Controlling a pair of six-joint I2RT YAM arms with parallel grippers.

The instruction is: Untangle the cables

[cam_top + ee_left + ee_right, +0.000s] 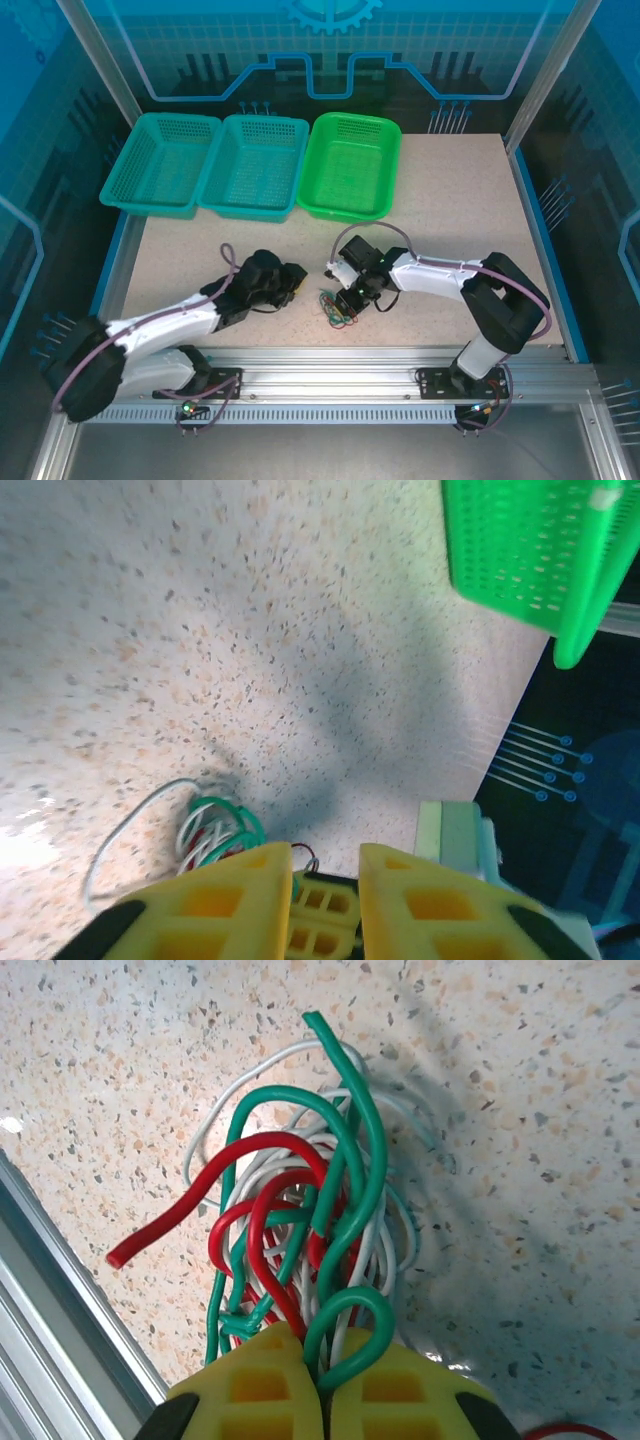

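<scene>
Now the right gripper (322,1385) pinches the cables (300,1220) in its jaws. The left gripper (325,870), jaws apart at ten o'clock, should pull one loop slowly.

The left arm (160,325) and right arm (440,272) have glossy white link shells between black joint housings, and a purple-grey cable (385,232) loops loosely behind each gripper and along the links. The left gripper (325,865) and right gripper (320,1360) carry bright yellow moulded fingers (230,900) with rectangular recessed pockets, black at the outer shoulders.
</scene>
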